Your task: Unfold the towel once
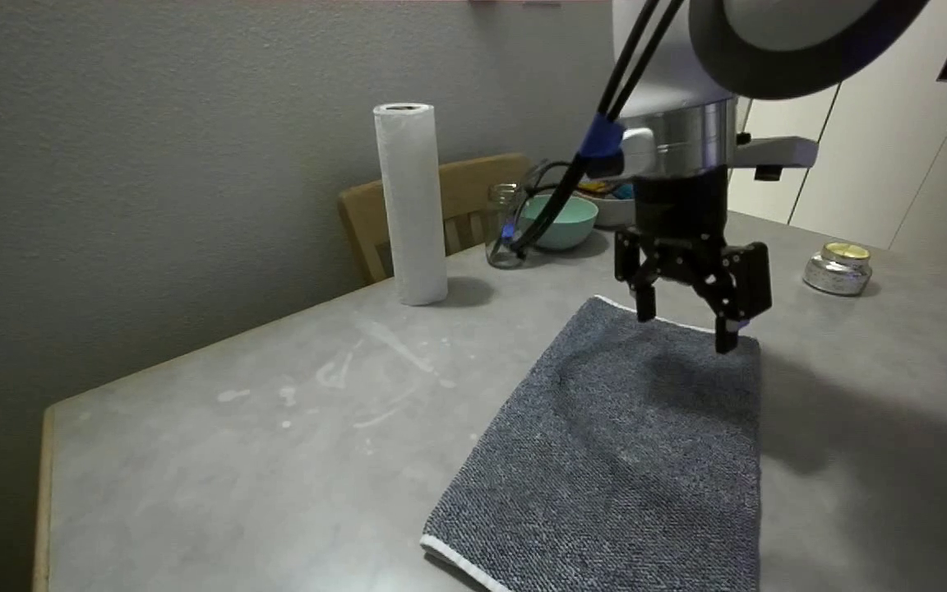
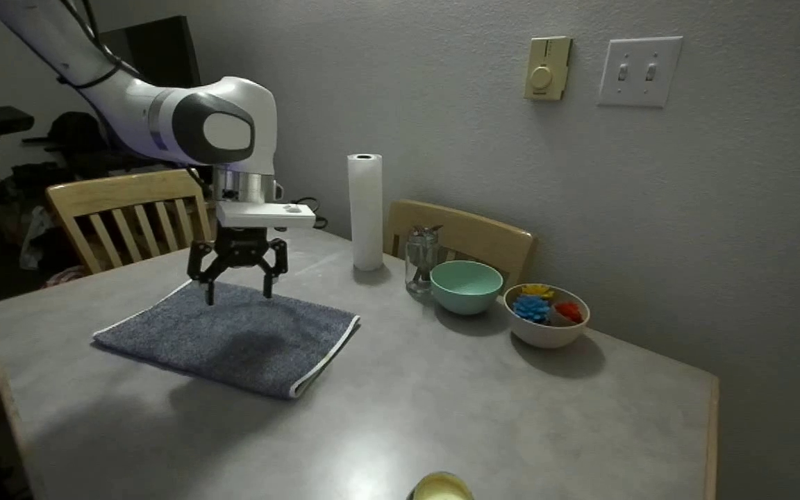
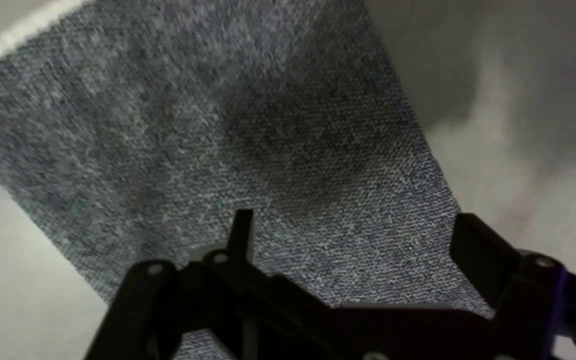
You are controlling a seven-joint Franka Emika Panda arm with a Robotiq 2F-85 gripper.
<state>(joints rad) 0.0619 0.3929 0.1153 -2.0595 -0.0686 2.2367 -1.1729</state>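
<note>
Wrist view: looking down past two black fingers (image 3: 483,260), set wide apart, onto the blue-grey towel (image 3: 208,140). Hovers in both exterior views with the end effector (image 2: 239,297) spread above the towel, gripping nothing, with both tips clear of it. Shows the towel lying flat on the tabletop (image 2: 497,396), in an exterior view toward the left corner and in from the edges, with white hems at two opposite ends and another layer peeping out beneath one. Adds, along the edge by the wall (image 2: 442,104), the paper towel roll (image 2: 366,212), then, toward the right corner, a glass jar (image 2: 414,267), a green bowl (image 2: 466,297) and a white bowl (image 2: 546,337) of yellow, blue and red flower-like shapes (image 2: 530,307). Carries a silvery jar (image 1: 837,275) with a yellow top, well apart from that edge.
</note>
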